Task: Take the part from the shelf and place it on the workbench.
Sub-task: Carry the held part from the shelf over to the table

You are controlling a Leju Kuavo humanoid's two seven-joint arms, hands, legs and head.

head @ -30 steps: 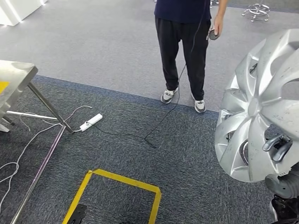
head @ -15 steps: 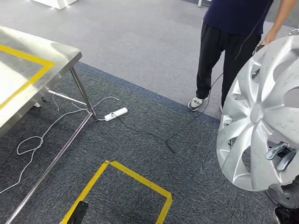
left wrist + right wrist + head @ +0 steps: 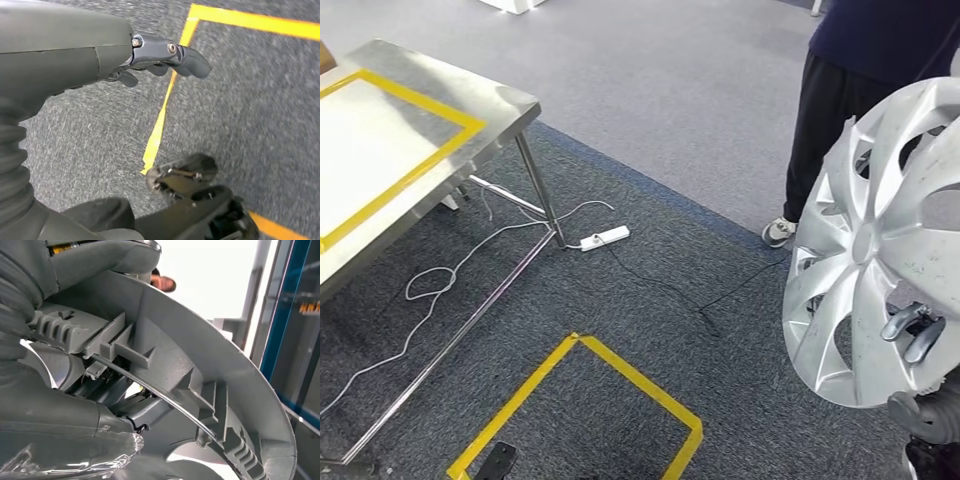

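Workbench [image 3: 410, 150], steel top w/ yellow tape rectangle [image 3: 395, 130], occupies the far-left of the head view; one leg [image 3: 540, 190] stands on dark carpet. White cable [image 3: 433, 285] loops on the floor under the bench's near edge. White power strip [image 3: 605, 238] lies on the carpet just beside the leg foot, w/ a black cord [image 3: 667, 290] running off toward the person.

Floor tape square [image 3: 622, 375], yellow, sits at lower centre of the head view. Left wrist view shows the same tape [image 3: 160, 120] from close up, plus left hand [image 3: 166, 57]: fingers curled in, nothing held, hanging over the carpet.

Person [image 3: 848, 100] in dark trousers stands at far right on the lighter grey floor; one shoe [image 3: 777, 232] is at the carpet border.

Part = silver wheel cover [image 3: 882, 240], upright, face toward the head cam, off the bench and well apart from it, at the right edge of view. Right hand [image 3: 916, 330] grips it at the lower rim; dark fingers [image 3: 905, 318] hook through a spoke opening. Right wrist view shows what the head view hides: the cover's grey rear side [image 3: 211, 370] w/ moulded clips and a wire retaining ring [image 3: 158, 392], and the right hand's fingers [image 3: 113, 390] clamped against that rear face.
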